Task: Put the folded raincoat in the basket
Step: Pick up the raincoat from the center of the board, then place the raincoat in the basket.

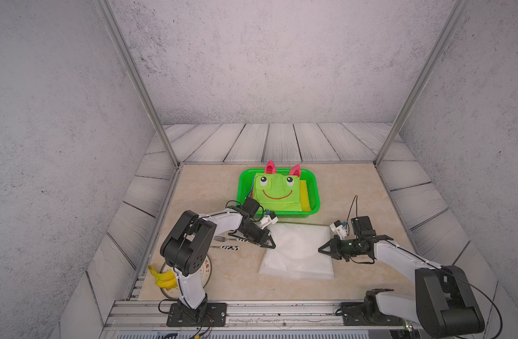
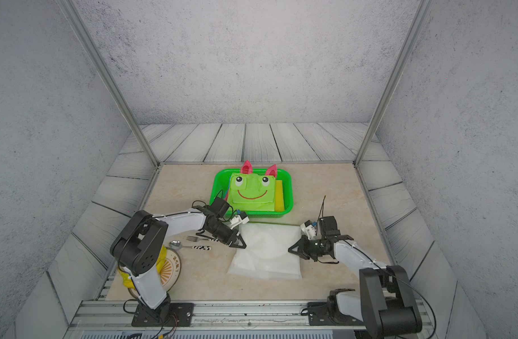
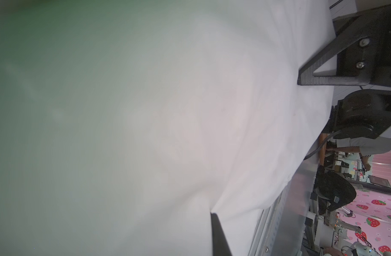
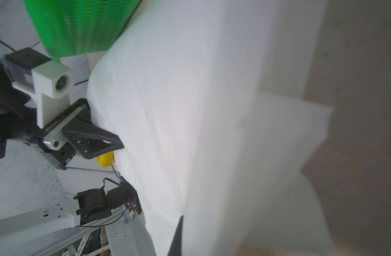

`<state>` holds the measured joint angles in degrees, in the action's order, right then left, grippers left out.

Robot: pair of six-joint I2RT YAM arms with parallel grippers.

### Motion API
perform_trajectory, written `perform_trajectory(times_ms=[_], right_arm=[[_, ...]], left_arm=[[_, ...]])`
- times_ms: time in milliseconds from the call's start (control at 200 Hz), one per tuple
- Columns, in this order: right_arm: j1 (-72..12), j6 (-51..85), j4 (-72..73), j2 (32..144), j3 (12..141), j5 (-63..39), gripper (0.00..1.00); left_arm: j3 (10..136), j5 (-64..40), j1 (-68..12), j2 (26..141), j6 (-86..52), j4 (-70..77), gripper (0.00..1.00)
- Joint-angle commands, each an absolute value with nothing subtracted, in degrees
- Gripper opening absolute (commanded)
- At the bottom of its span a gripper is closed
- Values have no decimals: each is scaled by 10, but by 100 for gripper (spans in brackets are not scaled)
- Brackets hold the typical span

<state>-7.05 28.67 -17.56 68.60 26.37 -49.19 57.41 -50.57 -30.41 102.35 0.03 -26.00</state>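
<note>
fork (image 2: 194, 238) and spoon (image 2: 190, 247) near plate (image 2: 172, 271) with banana (image 1: 163, 280)

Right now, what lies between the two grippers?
The white raincoat fills that stretch, from the left gripper to the right gripper, each shut on an edge of it. Both top views show this.

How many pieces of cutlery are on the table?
2. A fork lies beside the left arm, its handle running under that arm's wrist. A spoon lies just nearer the robot, bowl next to the plate. More may be hidden under the arm.
</note>
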Motion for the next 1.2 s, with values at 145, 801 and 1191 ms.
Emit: perform_trajectory(times_ms=[145,801,1191], right_arm=[[-73,300,-134,555,273,-547,0],[-112,347,-13,668,562,-538,0],[-122,333,3,849,677,-507,0]], left_arm=[[611,-560,-279,911,80,-360,0],[858,-416,-206,796,130,-528,0],[894,-317,-171,845,132,-440,0]])
